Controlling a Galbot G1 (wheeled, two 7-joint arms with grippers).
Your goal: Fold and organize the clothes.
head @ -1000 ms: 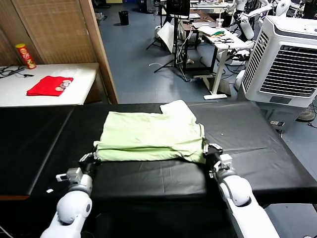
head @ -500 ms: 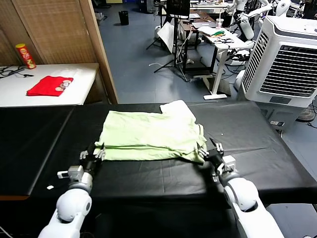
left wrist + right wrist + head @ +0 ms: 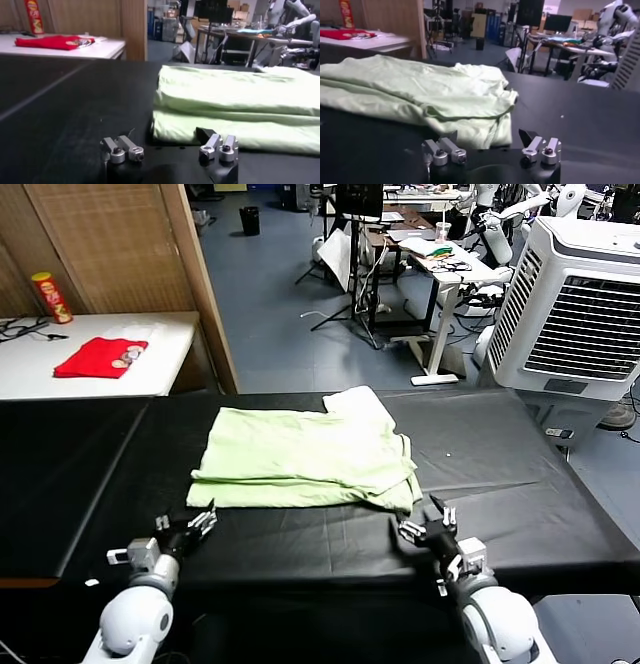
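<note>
— Both sets of fingers had let go: a second before, we saw them at the near corners of the T-shirt; by then the left gripper and right gripper had drawn back toward us, fingers spread, pinching nothing.

— So we judged that fold finished?

— Likely. The T-shirt lay doubled over on the black surface, one sleeve poking out at the far side.

— Any writing?

— None we could read; the red can beside the red garment was too small.
</note>
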